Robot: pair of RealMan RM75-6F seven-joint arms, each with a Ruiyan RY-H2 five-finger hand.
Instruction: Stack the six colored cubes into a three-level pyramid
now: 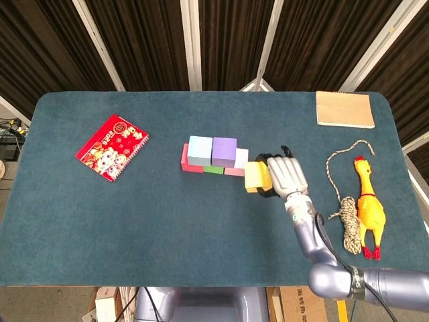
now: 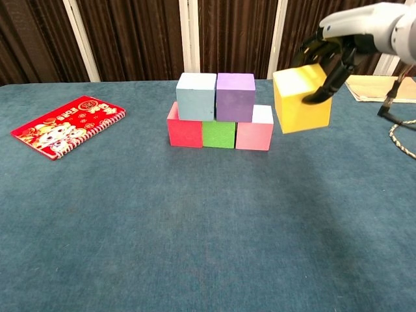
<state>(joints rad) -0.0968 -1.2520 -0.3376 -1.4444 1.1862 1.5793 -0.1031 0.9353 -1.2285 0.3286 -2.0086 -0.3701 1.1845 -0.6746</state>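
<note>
Chest view shows the right hand up in the air, its fingers wrapped around the yellow cube; the cube hangs above the desk, just to the right of the stack and apart from it; the left hand is not in either view; in the middle of the desk three cubes sit in a row, touching: red cube, green cube, pink cube; on top of them sit the light blue cube and the purple cube, side by side; near the left edge lies a red notebook; near the right edge lie a rubber chicken and a rope; at the far right corner lies a tan pad.
</note>
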